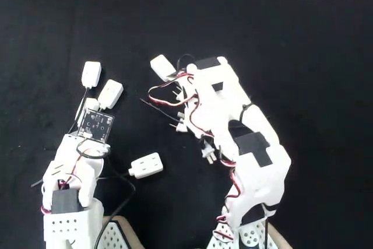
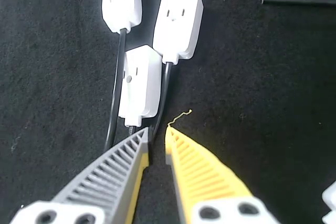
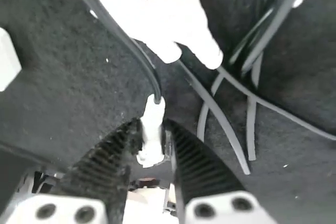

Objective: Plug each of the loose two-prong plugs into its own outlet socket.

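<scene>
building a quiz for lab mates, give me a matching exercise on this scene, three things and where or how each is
Things: 1 right gripper; 2 lone socket; 3 socket cluster.
States: a just ahead of the left gripper; b shut on a white plug; c on the black cloth between the two arms.
Pairs: 1-b, 2-c, 3-a.

Black-cloth table [image 1: 315, 56]: outlet socket [image 2: 140, 82] w/ black cord [image 2: 113, 103] lies just ahead of left gripper [image 2: 156, 132], 2 more sockets [image 2: 178, 22] beyond.
</scene>
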`<state>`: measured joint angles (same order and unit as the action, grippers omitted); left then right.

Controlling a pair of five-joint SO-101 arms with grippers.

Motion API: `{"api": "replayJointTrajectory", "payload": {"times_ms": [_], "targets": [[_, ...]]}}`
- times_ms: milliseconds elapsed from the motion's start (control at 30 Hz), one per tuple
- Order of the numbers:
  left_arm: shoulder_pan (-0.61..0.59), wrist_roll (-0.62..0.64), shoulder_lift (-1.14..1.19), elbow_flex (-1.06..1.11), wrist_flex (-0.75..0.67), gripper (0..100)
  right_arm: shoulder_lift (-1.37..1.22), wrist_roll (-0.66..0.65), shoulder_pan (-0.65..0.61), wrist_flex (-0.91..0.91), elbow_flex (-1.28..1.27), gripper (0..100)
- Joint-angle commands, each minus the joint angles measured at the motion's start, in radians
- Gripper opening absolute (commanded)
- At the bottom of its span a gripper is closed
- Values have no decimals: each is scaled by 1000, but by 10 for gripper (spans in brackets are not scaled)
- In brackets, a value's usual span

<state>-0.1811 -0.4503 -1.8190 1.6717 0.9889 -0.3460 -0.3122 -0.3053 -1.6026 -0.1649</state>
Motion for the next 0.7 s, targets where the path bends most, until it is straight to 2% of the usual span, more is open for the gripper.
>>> {"api": "replayJointTrajectory", "payload": {"times_ms": [0, 233, 567, 667], "targets": [[-4, -8, -5, -1, -20, 66, 36, -8, 14, -3, -36, 11], [-4, -8, -5, -1, -20, 66, 33, -3, -2, 74, -177, 11], [-5, -8, -5, 13, -48, 66, -51, 38, -140, 275, -308, 11], [-7, -8, -5, 16, -44, 66, -99, 25, -144, 232, -280, 11]]}}
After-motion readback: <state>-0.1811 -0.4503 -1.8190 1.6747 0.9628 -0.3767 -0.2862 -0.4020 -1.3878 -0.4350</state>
